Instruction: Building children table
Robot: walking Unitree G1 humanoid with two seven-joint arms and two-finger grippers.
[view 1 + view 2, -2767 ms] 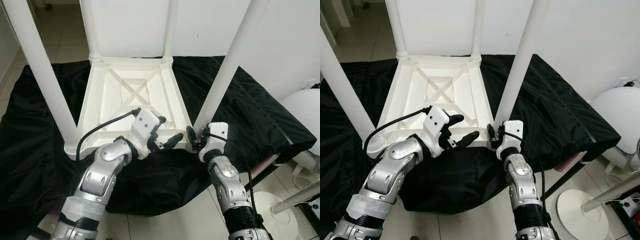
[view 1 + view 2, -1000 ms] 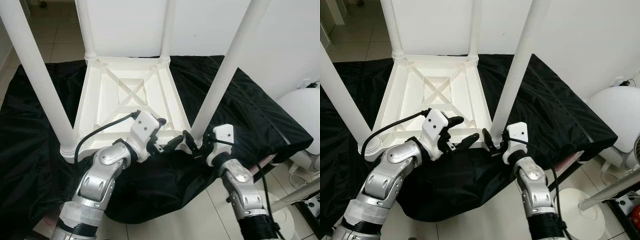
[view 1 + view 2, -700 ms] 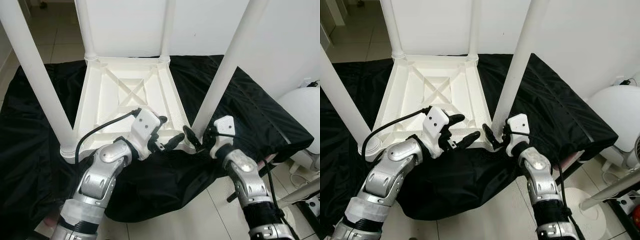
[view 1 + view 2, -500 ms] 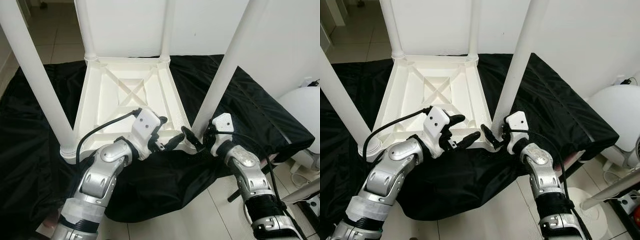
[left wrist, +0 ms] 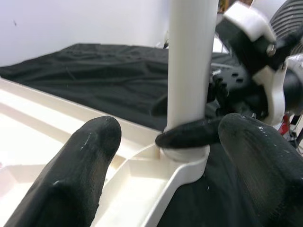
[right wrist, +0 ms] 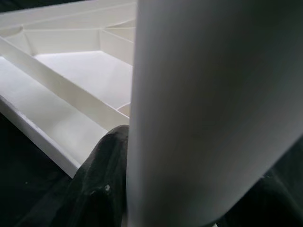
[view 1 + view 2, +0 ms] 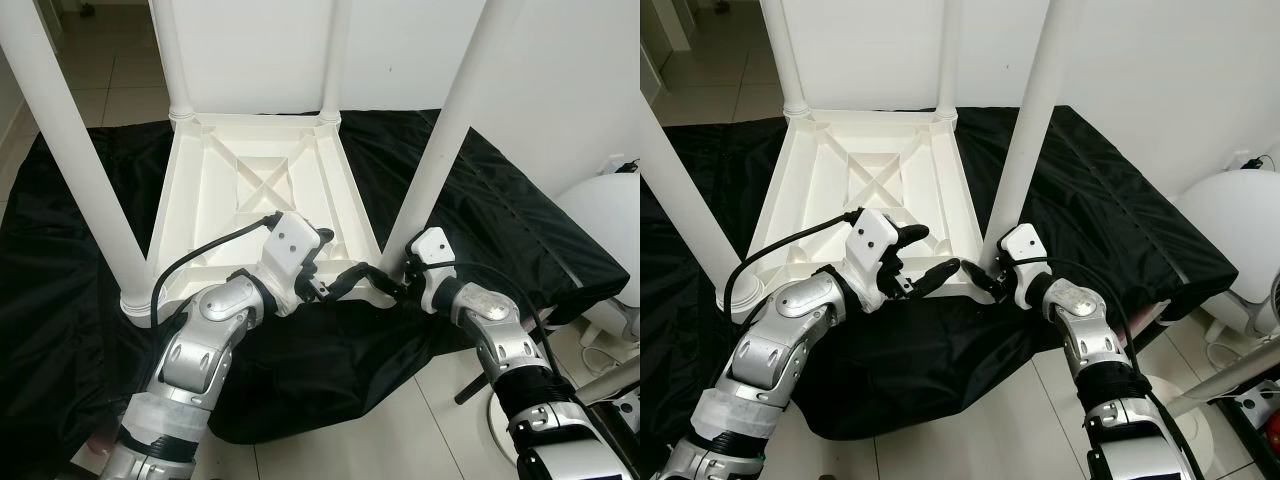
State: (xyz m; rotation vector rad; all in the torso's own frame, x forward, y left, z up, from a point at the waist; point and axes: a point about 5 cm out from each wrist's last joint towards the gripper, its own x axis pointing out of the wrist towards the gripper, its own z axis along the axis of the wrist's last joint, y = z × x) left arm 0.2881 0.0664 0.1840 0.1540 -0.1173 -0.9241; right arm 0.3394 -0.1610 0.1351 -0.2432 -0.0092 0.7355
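Observation:
A white children's table (image 7: 250,190) lies upside down on a black cloth (image 7: 500,220), its four legs pointing up. My right gripper (image 7: 392,288) is at the foot of the near right leg (image 7: 440,150), with the leg (image 6: 203,109) between its fingers (image 6: 102,189), and appears shut on it. My left gripper (image 7: 338,262) is open at the table's front edge, just left of that leg's socket (image 5: 182,151); nothing is between its fingers (image 5: 80,161).
The near left leg (image 7: 75,150) and the two far legs (image 7: 172,60) stand tall around the frame. A white rounded appliance (image 7: 610,215) sits to the right, off the cloth. Tiled floor (image 7: 330,450) lies in front, a white wall behind.
My right gripper was already at the foot of the near right leg; it has shifted only slightly and mainly turned. The left gripper has barely moved.

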